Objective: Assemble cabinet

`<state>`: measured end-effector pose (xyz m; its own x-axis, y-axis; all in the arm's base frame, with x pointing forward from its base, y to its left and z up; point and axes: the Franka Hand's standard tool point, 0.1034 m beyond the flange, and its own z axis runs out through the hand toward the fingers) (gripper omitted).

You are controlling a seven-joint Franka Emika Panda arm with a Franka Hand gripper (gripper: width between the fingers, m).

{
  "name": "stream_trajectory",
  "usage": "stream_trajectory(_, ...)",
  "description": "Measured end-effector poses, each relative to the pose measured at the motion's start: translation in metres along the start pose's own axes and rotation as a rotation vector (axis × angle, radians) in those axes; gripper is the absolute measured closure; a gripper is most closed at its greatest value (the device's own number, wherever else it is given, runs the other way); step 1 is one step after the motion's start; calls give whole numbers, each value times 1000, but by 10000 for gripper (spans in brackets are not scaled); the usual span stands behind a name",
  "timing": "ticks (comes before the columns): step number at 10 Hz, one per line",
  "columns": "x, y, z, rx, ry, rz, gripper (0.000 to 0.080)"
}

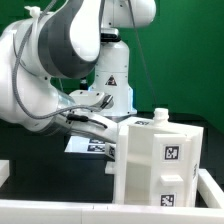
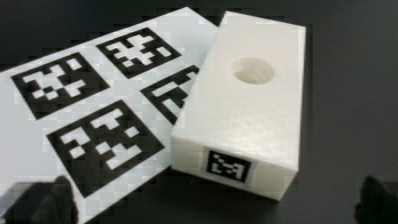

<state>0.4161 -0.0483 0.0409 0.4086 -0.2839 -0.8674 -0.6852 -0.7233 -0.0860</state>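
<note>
In the exterior view, the tall white cabinet box [image 1: 160, 160] stands at the front right, with square tags on its near face and a small peg on top. In the wrist view, a smaller white block [image 2: 246, 100] with a round hole in its top face and one tag on its end lies on the black table, partly over the marker board [image 2: 89, 100]. My gripper [image 2: 205, 197] is open and empty above the table, just off the block's tagged end. Only its dark fingertips [image 2: 36, 195] show. In the exterior view the gripper [image 1: 82, 116] hangs low beside the cabinet box.
The marker board [image 1: 92, 146] lies on the black table behind the cabinet box. A white rail [image 1: 60, 203] runs along the table's front edge. The robot's bulky arm [image 1: 50, 60] fills the exterior view's left. A green curtain hangs behind.
</note>
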Motion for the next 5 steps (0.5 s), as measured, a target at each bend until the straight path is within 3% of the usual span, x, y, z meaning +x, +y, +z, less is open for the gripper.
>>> stream_trajectory(1,1,-2,8,31,-22,41,3)
stream_trajectory(3,-2,-7,28,22,-51,73,3)
stream_trajectory(5,-2,-6,31,20,-54,74,3)
